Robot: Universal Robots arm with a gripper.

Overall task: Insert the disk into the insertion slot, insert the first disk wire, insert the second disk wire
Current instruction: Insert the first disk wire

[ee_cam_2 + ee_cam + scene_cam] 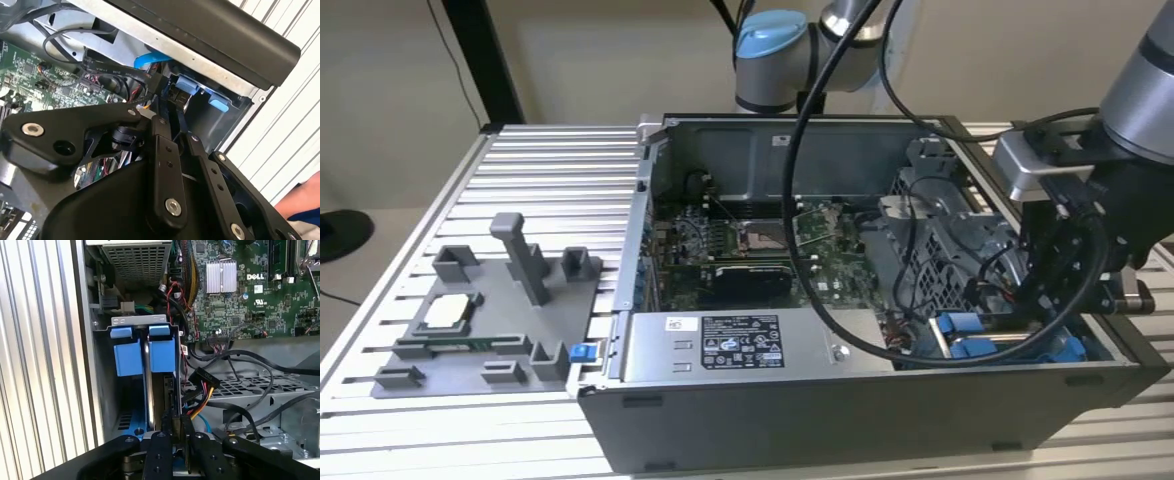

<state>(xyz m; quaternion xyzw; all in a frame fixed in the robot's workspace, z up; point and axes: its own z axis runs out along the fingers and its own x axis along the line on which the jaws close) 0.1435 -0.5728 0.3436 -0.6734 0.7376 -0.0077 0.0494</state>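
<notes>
Blue-framed disk [145, 355] stands on edge inside the slot [106, 400], its long axis running straight away from the pincer [175, 432]. The pincer looks clamped on the disk's near edge at the slot's open end.

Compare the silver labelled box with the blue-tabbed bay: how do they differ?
The power supply box is silver metal with a white label; the insertion slot shows bright blue tabs. The box lies along the case's near wall; the slot sits in its corner at the exterior view's right. The gripper hangs at the slot, not the box. Both sit inside the open case.
</notes>
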